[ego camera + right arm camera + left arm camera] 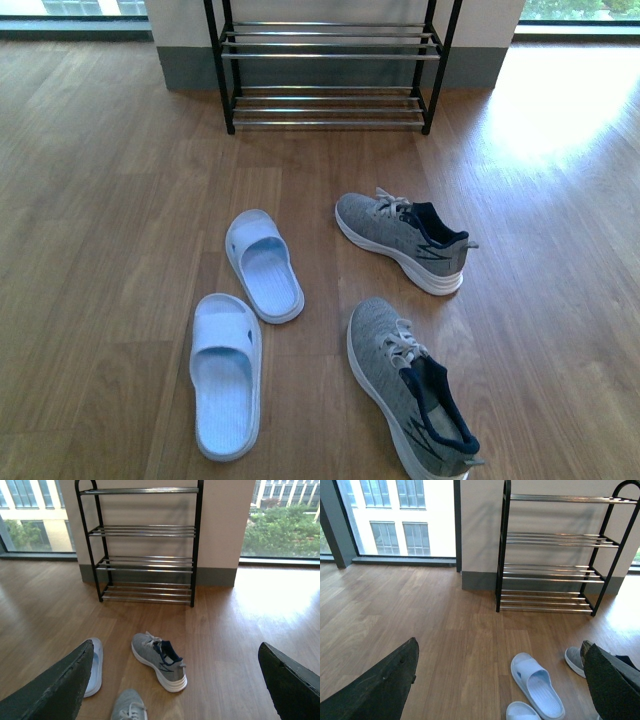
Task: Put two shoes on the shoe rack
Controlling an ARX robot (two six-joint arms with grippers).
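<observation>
Two grey knit sneakers lie on the wood floor: the far one (402,240) and the near one (410,388), toes towards the shoe rack (330,60). Two pale blue slides lie to their left, a far one (263,264) and a near one (227,373). The rack's chrome shelves hold nothing. Neither gripper shows in the front view. My left gripper (502,680) is open above the floor, with nothing between its fingers. My right gripper (175,680) is open, with nothing between its fingers.
The rack stands against a white wall with a grey skirting (190,68). Floor-to-ceiling windows (395,517) flank the wall. Bright sun glare (560,100) lies on the floor at the right.
</observation>
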